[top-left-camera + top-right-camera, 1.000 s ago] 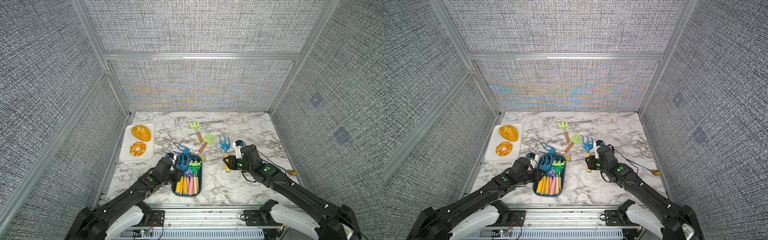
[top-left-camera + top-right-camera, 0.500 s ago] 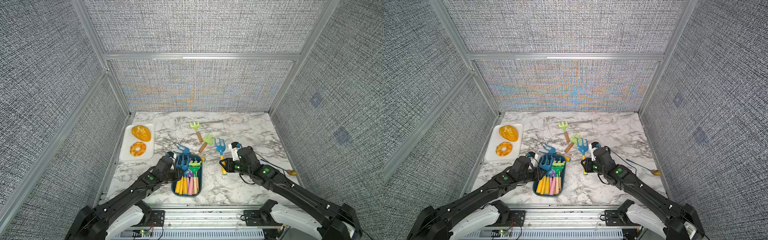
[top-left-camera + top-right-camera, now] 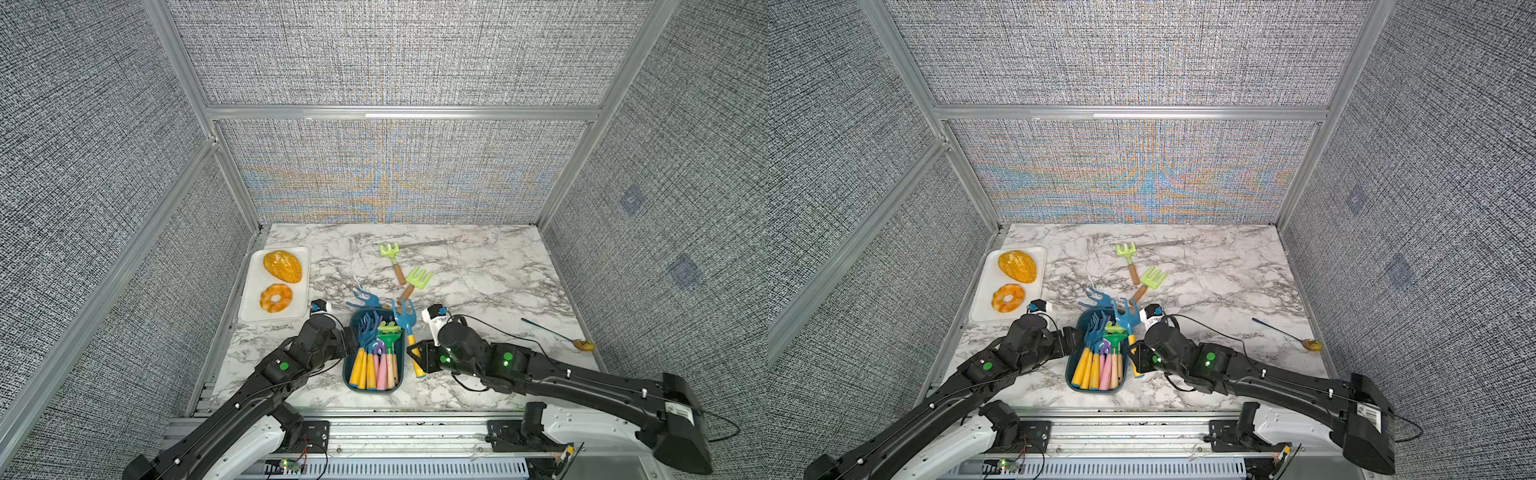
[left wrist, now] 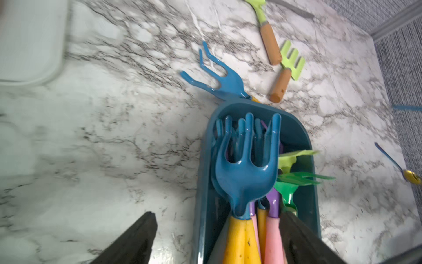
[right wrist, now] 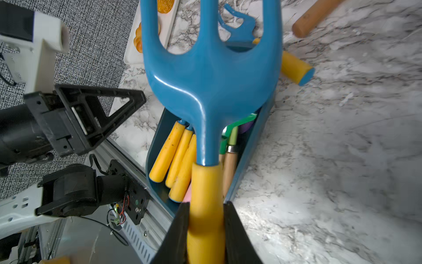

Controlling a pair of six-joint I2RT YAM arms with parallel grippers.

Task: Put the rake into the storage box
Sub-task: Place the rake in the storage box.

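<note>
Both top views show the rake (image 3: 404, 320) over the right edge of the storage box (image 3: 347, 368), its long axis along the box and its prongs pointing to the back wall (image 3: 390, 174); the right gripper (image 3: 417, 358) hides part of its handle. The left wrist view alone shows the left gripper (image 4: 219, 214) spread wide above the box, gripping nothing. The right wrist view shows the right gripper (image 5: 206, 210) pinching the yellow handle, prong tips cut off.

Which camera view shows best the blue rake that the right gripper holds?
The right wrist view: the rake fills it, yellow handle clamped in the right gripper. Both top views show the rake small; the left wrist view misses it.
</note>
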